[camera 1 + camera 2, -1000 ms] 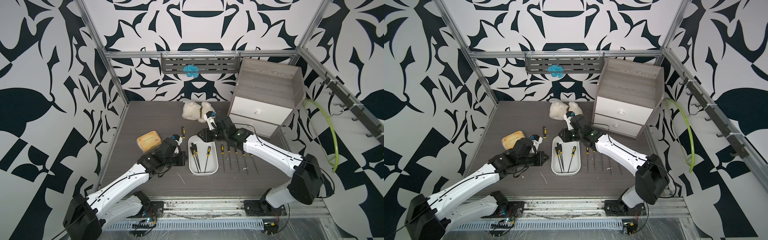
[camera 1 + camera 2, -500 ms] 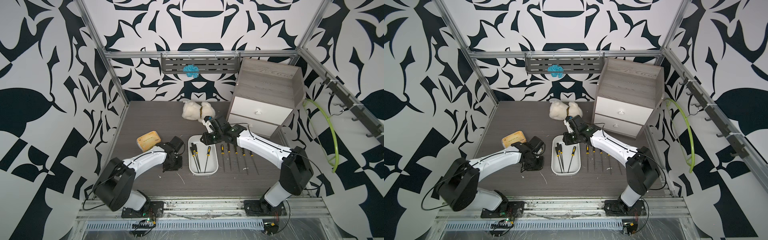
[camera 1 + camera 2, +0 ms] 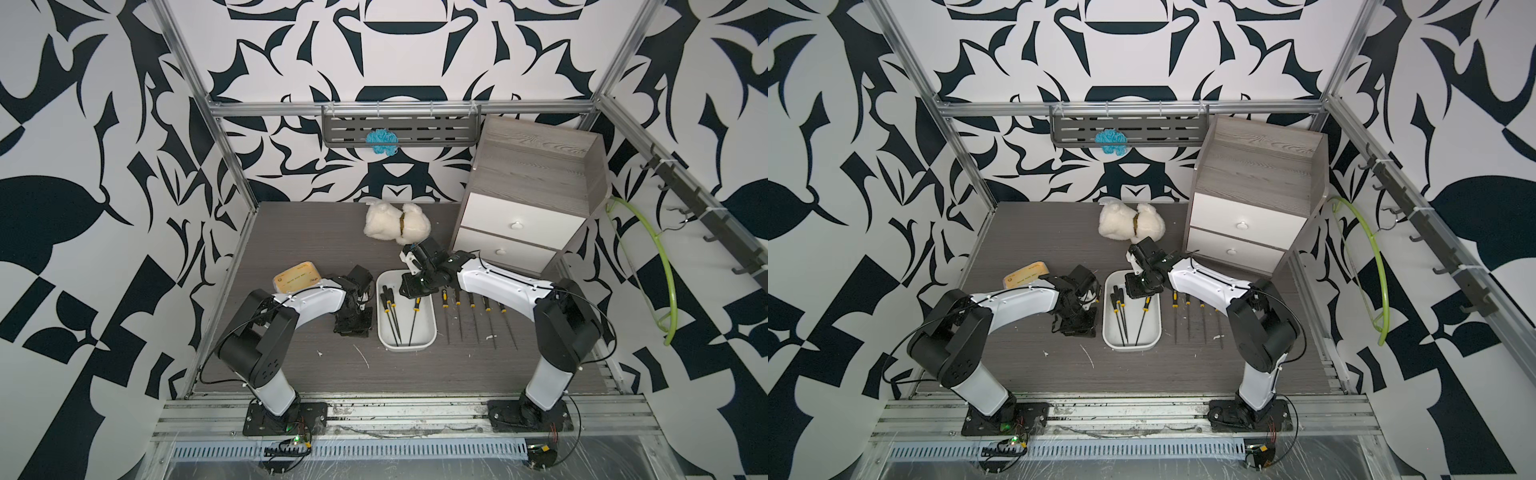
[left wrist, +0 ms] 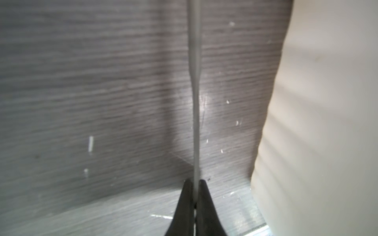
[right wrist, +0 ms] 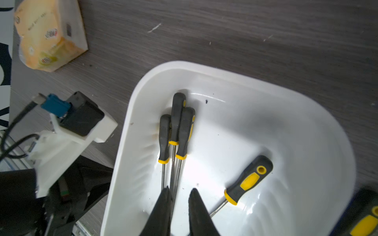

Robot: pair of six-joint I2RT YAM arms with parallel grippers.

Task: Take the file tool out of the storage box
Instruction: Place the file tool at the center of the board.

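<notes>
The table point(image 3: 291, 249) bears the cabinet point(image 3: 536, 166) at its far right corner. The box point(image 3: 432, 328) lies mid-table between the two arms, and the right wrist view cuts off its near end. Four files lie in it. The bunched files point(image 5: 173, 126), three of them, lie handle to handle along one long wall. The lone file point(image 5: 248, 179) lies apart from them. Their shaft ends are hidden or out of frame. The row of files point(image 3: 473, 316), five in all, lies on the table just beside the box, on the right arm's side.

The right claw point(image 5: 180, 194) hangs over the box, slightly spread above the bunched shafts; I cannot tell whether it touches one. The left claw point(image 4: 196, 183) points down just beside the box's long wall where the bunched files lie. It is pressed together on a thin grey rod point(image 4: 195, 102). The rod is blurred and its far end is cut off, so I cannot tell what it is.
</notes>
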